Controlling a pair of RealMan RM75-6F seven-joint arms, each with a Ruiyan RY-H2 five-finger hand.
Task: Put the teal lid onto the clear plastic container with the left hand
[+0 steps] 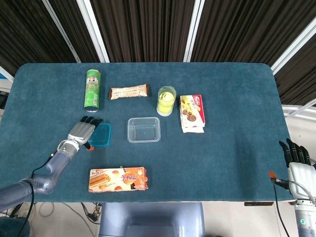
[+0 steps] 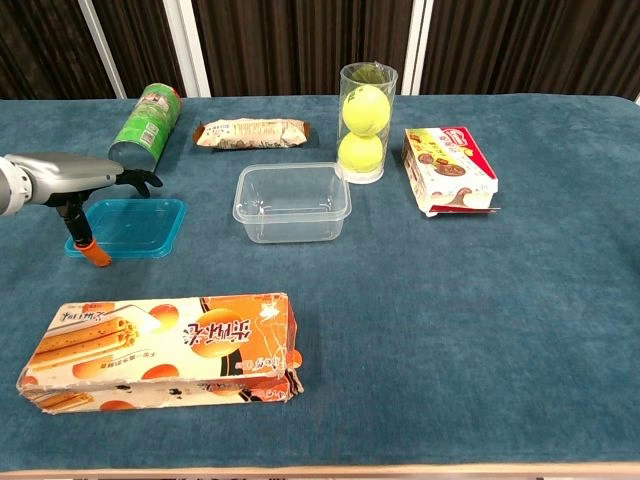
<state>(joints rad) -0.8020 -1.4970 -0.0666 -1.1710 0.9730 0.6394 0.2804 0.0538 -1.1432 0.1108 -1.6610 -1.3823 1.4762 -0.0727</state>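
Dark slatted panels back a blue-carpeted bench (image 1: 232,98).

Near edge, 7 o'clock: long orange wafer carton (image 2: 160,345).

9 o'clock: left hand (image 2: 70,178), fingers spread over the flat teal plastic lid (image 2: 135,225), grasping nothing; thumb beside the lid's edge. Lid judged light, thin, slightly flexible, slick; best pinched at the rim.

Centre: clear rectangular plastic container (image 2: 292,202), uncovered.

Right hand (image 1: 296,158), off-bench at 4 o'clock, released.

Left hand (image 1: 82,131) over left edge of flat teal plastic lid (image 1: 101,135), hiding that edge; contact with lid not discernible. Left forearm cut by chest view's left border. Right hand (image 1: 297,163) at head view's lower right, arm cropped, absent from chest view.
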